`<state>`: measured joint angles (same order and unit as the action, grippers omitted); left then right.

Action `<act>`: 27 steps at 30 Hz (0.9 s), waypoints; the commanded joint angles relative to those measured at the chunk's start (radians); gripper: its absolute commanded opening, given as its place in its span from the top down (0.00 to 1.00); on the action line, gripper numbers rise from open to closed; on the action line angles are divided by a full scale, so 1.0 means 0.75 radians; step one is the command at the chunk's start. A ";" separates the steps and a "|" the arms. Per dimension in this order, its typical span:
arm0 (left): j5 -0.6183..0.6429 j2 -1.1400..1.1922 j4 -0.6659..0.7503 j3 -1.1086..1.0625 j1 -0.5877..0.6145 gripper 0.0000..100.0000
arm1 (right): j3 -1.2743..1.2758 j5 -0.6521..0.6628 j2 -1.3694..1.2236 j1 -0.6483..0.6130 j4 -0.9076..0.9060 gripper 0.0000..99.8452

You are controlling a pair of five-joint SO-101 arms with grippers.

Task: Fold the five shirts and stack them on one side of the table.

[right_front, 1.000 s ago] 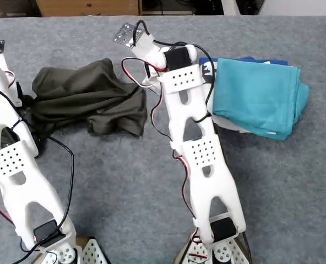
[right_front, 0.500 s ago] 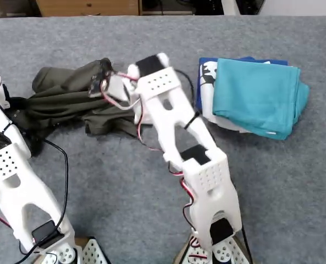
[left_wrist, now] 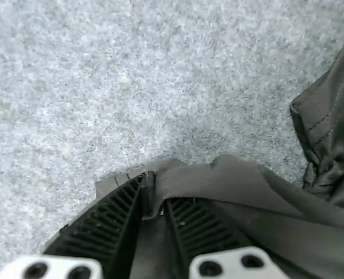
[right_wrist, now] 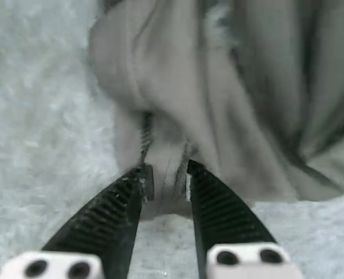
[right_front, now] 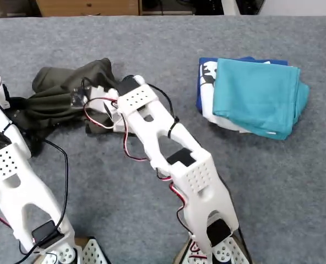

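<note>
The dark green shirt lies crumpled at the left of the grey table. Its long axis runs across the table, well apart from the folded stack on the right.

The left gripper is clamped on a thin edge of cloth at the shirt's left end. The right gripper sits over the shirt's right half. Its jaws are a little apart and straddle a raised fold, with bare table just beside the tips.

With one arm at each end of the long axis, spreading the shirt likely depends on the right gripper closing on that fold.

The high view shows the shirt's overall lie and the stack. The wrist views show what cloth sits between each gripper's jaws.
</note>
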<state>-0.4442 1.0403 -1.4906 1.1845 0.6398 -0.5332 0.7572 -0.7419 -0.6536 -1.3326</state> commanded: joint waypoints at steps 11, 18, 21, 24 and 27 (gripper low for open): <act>0.012 -0.019 0.010 0.057 0.043 0.98 | -0.733 -0.151 -0.398 -0.105 -0.080 0.89; 0.012 -0.019 -0.043 0.057 0.061 0.98 | -1.341 -0.350 -0.643 -0.157 -0.131 0.84; 0.012 -0.003 -0.047 0.057 0.061 0.98 | -1.515 -0.354 -0.678 -0.216 -0.190 0.84; 0.012 0.034 -0.047 0.070 0.063 0.98 | -1.513 -0.350 -0.647 -0.240 -0.248 0.84; 0.012 0.066 -0.047 0.061 0.068 0.98 | -1.513 -0.350 -0.584 -0.238 -0.319 0.84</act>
<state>-0.4442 1.0955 -1.5213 1.1845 0.6705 -1.6118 0.5056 -1.2635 -0.8270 -1.5336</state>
